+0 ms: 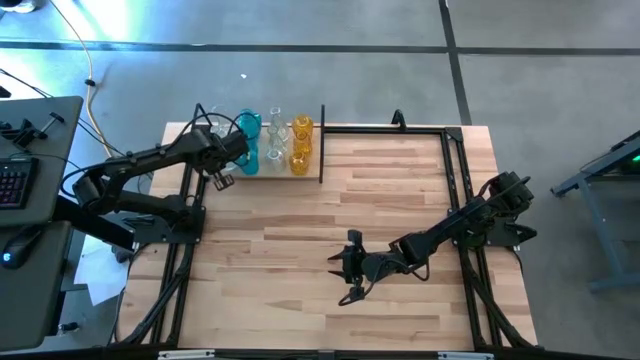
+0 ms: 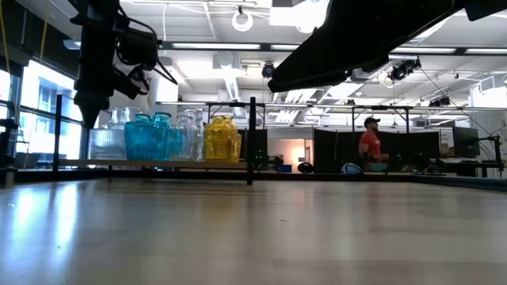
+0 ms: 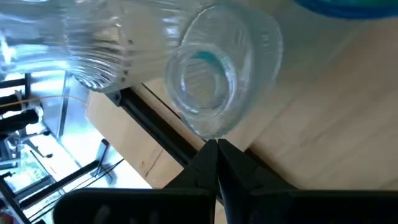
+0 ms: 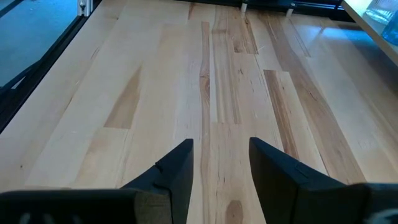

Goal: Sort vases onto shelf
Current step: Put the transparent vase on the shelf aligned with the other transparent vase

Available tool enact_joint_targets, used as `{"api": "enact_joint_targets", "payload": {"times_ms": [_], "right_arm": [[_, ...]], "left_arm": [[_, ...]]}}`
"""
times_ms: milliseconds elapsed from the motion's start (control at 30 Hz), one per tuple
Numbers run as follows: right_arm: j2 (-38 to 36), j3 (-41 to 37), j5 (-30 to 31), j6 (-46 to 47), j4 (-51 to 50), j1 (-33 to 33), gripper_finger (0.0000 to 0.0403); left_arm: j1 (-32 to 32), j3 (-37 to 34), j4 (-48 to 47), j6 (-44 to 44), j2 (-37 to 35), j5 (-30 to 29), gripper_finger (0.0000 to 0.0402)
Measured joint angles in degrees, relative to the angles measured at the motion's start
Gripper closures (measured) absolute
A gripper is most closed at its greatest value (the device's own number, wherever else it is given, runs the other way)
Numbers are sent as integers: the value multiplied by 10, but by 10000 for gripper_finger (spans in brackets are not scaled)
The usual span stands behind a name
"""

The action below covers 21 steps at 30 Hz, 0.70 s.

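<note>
Several glass vases stand on their bases on the shelf [image 2: 158, 164] at the table's far left: clear [image 2: 107, 141], teal [image 2: 146, 138] and amber [image 2: 222, 138]. From above they show as teal [image 1: 248, 125], clear [image 1: 275, 140] and amber [image 1: 302, 128]. My left gripper [image 2: 85, 120] points steeply down at the shelf's left end. It is shut, with its tips [image 3: 216, 148] right at the mouth of a clear vase [image 3: 208, 81]. My right gripper [image 1: 350, 270] hangs open over bare tabletop near the middle, with nothing between its fingers [image 4: 221, 168]. My left gripper's shut fingertips [image 3: 211, 155] come from above, slanting down, and stand at the rim of the clear vase's mouth [image 3: 211, 132]. I cannot tell whether they touch the rim. The vase stands upright on the shelf.
A black upright post [image 1: 322, 145] closes the shelf's right end. The table's black frame [image 1: 455, 180] runs along the right and far edges. A desk with a keyboard [image 1: 15, 180] stands left of the table. A person [image 2: 370, 146] is far off in the room behind.
</note>
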Motion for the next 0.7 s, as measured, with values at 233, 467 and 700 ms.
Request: {"api": "enact_joint_targets", "payload": {"times_ms": [233, 467, 700], "right_arm": [[0, 0, 0, 0, 0, 0, 265], [0, 0, 0, -5, 0, 0, 265], [0, 0, 32, -48, -8, 10, 265]], "left_arm": [[14, 0, -20, -20, 0, -39, 401], [-16, 0, -54, -72, -45, -39, 401], [-112, 0, 38, -148, -174, 40, 401]]}}
